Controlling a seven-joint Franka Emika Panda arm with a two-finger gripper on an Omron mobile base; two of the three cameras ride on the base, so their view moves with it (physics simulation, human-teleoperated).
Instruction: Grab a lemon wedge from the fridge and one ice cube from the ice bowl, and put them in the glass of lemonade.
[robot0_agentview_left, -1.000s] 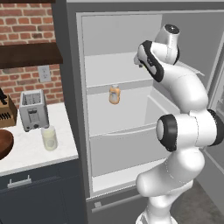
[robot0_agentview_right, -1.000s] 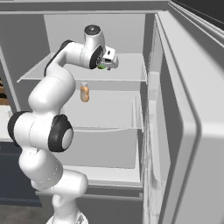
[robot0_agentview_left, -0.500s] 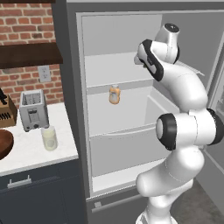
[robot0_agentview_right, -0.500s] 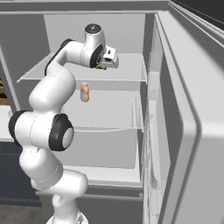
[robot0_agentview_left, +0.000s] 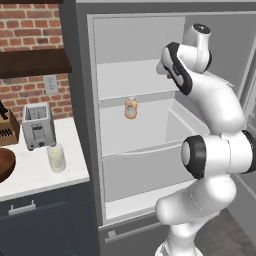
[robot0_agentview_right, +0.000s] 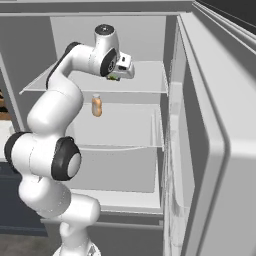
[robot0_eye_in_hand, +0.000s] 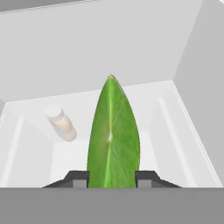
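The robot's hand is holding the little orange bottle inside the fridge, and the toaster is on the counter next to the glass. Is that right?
Not quite. The hand is shut on the green lemon wedge, as the hand view shows. The little orange bottle sits free on the fridge shelf. The toaster is on the counter beside the glass.

The ice bowl (robot0_agentview_left: 4, 165) was cut off by the left edge; the lemon wedge (robot0_eye_in_hand: 113, 135) hid its own lower end behind the grey band.
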